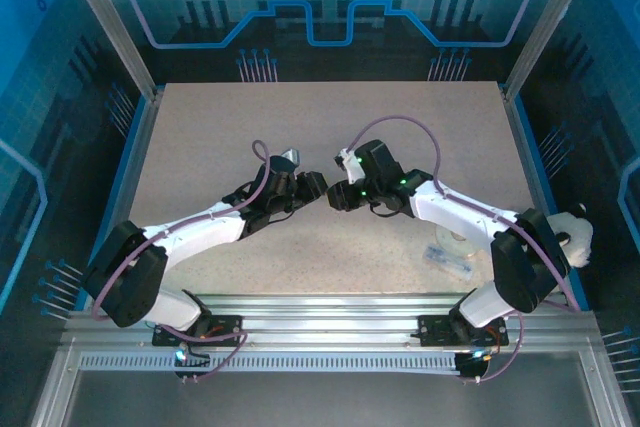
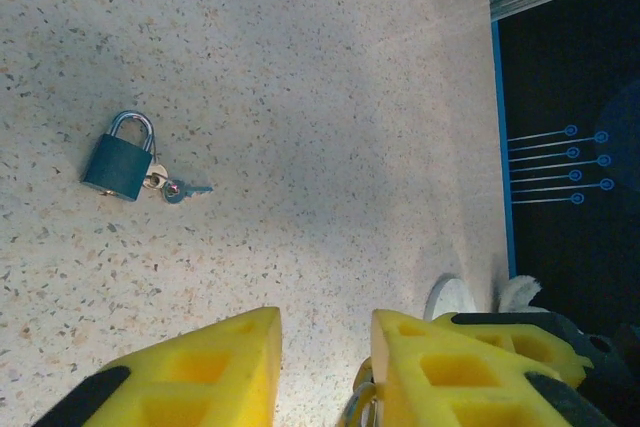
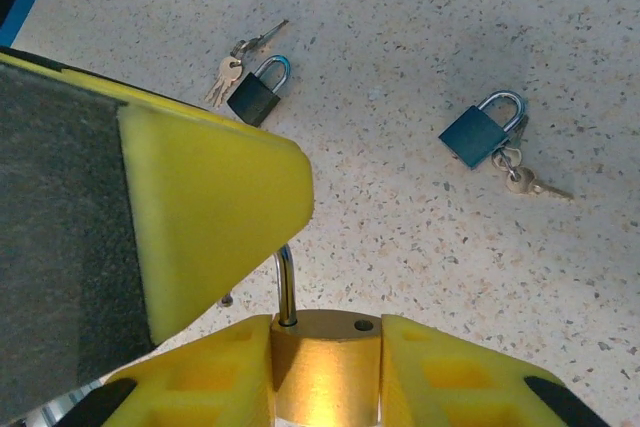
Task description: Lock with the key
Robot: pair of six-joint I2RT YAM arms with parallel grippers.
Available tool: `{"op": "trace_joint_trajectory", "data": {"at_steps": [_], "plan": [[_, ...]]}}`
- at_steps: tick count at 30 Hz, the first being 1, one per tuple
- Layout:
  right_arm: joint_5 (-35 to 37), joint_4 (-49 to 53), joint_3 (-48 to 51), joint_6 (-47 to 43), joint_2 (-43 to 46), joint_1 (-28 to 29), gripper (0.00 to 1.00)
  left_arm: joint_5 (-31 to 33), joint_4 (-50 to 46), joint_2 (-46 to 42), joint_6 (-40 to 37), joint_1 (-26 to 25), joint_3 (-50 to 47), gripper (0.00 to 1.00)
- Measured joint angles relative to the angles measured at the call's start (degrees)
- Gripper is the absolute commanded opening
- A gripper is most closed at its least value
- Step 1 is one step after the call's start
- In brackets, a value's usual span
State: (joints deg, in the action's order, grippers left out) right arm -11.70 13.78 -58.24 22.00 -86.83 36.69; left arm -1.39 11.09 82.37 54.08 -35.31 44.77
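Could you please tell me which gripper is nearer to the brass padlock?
Right. The right gripper is shut on the brass padlock, gripping its body on both sides. The left gripper sits close beside it, up by the shackle.

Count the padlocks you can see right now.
3: a brass padlock in the right gripper; a dark padlock on the table beside keys; a blue padlock right of it. Others may be hidden.

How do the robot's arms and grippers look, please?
The left arm and right arm have white links, black joints and a purple cable each. The left gripper and right gripper have chunky yellow fingers with square hollows and black strips.
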Motion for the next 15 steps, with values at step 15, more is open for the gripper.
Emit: {"op": "trace_joint_trajectory", "data": {"at_steps": [15], "plan": [[-1.4, -0.6, 0.2, 0.0, 0.0, 0.0, 0.27, 0.0, -0.1, 0.1, -0.2, 0.0, 0.0, 0.35]]}}
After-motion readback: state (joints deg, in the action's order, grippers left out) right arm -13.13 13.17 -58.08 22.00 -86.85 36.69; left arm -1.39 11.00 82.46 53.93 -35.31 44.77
